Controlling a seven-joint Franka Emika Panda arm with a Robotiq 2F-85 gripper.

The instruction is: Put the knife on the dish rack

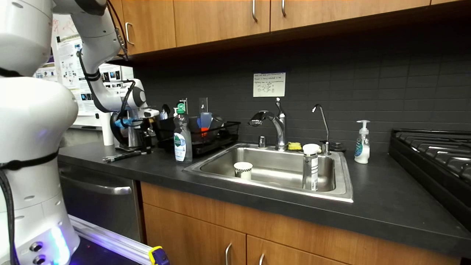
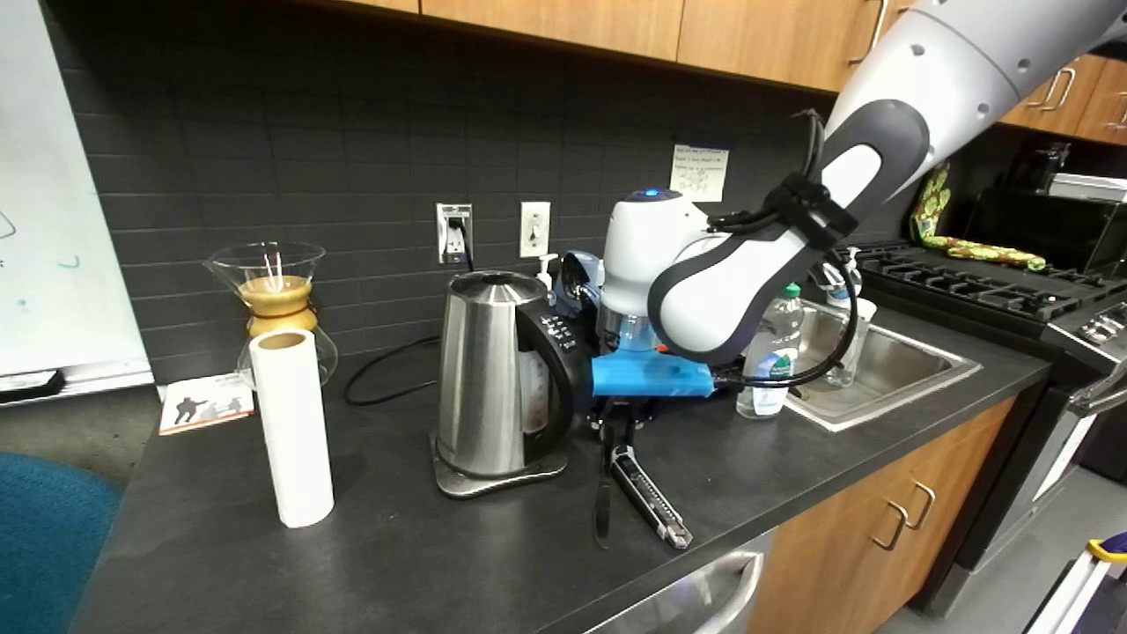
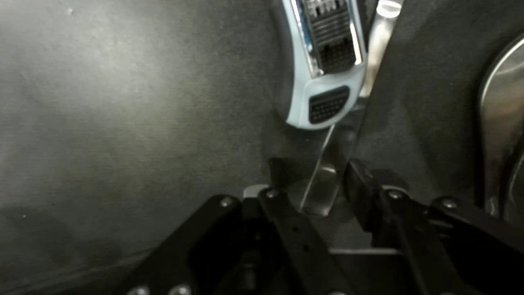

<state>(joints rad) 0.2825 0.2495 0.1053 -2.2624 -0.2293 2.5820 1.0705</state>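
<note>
- Tool (image 3: 315, 180) partway parted around one end of the knife (image 3: 333, 159); contact hard to judge.
- Knife lies on the table (image 2: 379, 546), partly hidden by the box cutter (image 3: 327, 69).
- Dish rack (image 1: 215, 144) beside the sink (image 1: 344, 176).

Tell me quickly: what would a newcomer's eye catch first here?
Likely the big white arm, slanting down from the upper right of an exterior view, its bright blue wrap showing right by the steel kettle. In the wrist view, the box cutter stands out, partly hiding the shiny knife, with the open end effector at the knife's lower end.
</note>
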